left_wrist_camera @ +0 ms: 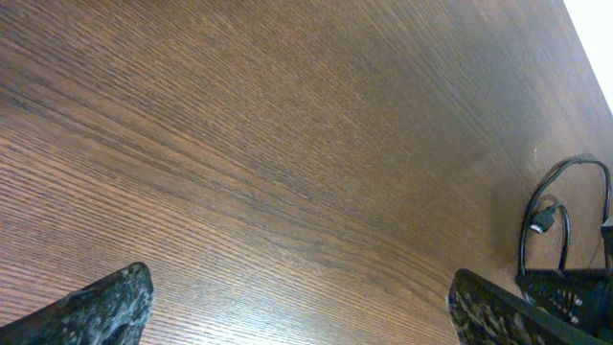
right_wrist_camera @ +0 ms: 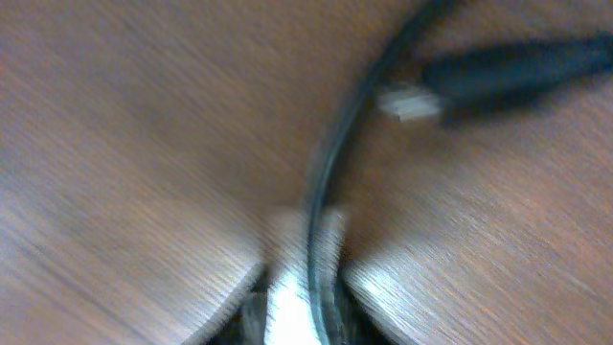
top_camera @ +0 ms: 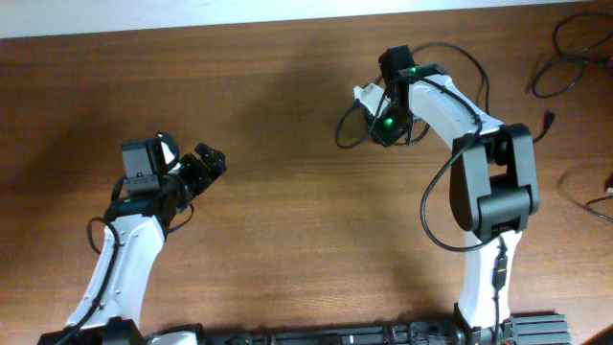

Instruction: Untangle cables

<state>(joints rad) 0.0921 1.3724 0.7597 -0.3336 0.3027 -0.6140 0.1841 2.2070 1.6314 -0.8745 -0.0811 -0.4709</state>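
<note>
Brown wooden table (top_camera: pixel 287 240). The left gripper (left_wrist_camera: pixel 302 292) is spread wide, holding nothing. The right gripper (right_wrist_camera: pixel 305 287) (badly blurred) looks pinched on a thin black cable (right_wrist_camera: pixel 321 182), which loops at upper centre of the overhead view.

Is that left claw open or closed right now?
Open. In the left wrist view, the left gripper's two fingers sit far apart at the frame's edges, with only bare table between them.

Bare table (top_camera: pixel 287 240) at centre; cables (right_wrist_camera: pixel 317 182) at right.
</note>
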